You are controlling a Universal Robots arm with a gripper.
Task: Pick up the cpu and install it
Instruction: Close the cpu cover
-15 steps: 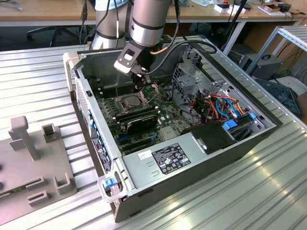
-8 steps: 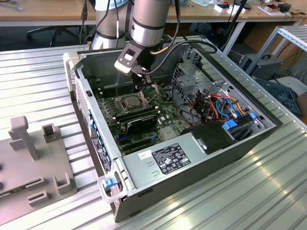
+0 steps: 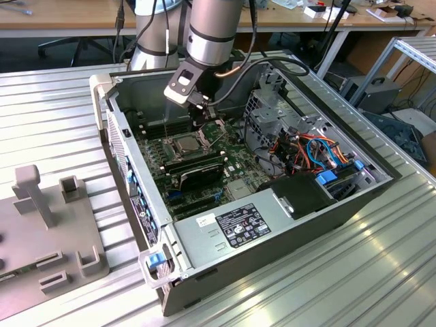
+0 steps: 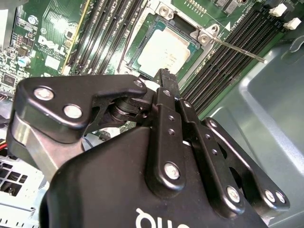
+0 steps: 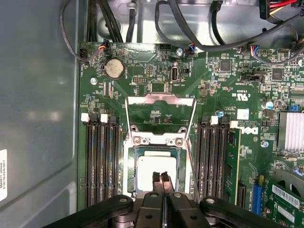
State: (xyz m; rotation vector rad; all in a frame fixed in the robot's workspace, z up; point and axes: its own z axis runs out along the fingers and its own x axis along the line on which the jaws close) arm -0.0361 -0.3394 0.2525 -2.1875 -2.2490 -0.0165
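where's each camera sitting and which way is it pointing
Exterior view: off the arm, above the open computer case, looking down into it; the arm reaches in.
First wrist view: on the wrist, facing down at the motherboard; the gripper shows over the cpu.
Second wrist view: on the wrist, slanting past the gripper toward the cpu.
Shared by all: the cpu.

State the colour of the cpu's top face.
The cpu is pale silvery-grey, green-edged; clearest in the first wrist view.
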